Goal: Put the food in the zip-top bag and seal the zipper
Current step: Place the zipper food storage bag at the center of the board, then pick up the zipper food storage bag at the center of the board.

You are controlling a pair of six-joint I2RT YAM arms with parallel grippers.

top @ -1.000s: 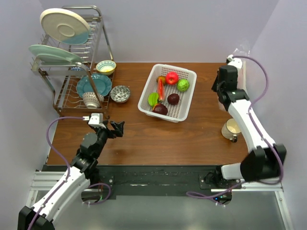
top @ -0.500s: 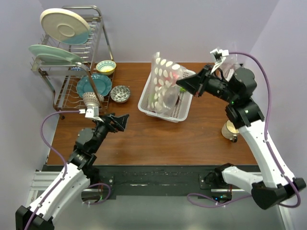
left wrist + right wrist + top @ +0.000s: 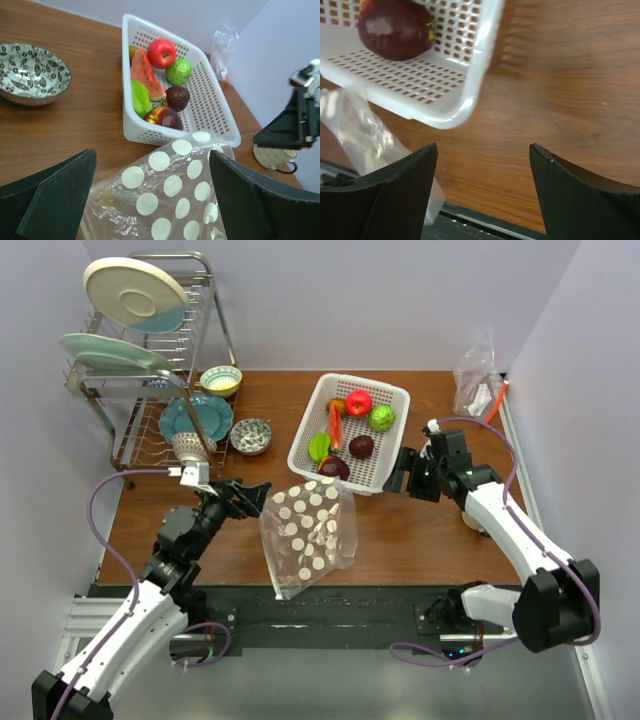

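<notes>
— Top external view first: where is the zip-top bag [image 3: 308, 535]?

— It is spread out over the table [image 3: 420, 530], at 6 o'clock from the white basket [image 3: 385, 455] and just beside its near corner. It is clear plastic with white round dots. I cannot make out the zipper, so I cannot tell if the mouth is shut.

— And the food?

— All in the basket. The red apple [image 3: 358, 402] is at the far side and a green ball [image 3: 381, 418] is at 4 o'clock from it. Two dark purple pieces [image 3: 361, 446] are nearer to the arms.

— What does the left gripper [image 3: 250, 495] do?

— It is at 9 o'clock from the bag, very close to it. In the left wrist view its fingers [image 3: 55, 195] stand wide apart and hold nothing; the dotted plastic shows between them.

— The right gripper [image 3: 403, 470]?

— At 3 o'clock from the basket's near corner, close to it. The right wrist view shows both fingers [image 3: 395, 190] spread, nothing between them except bare wood.
</notes>
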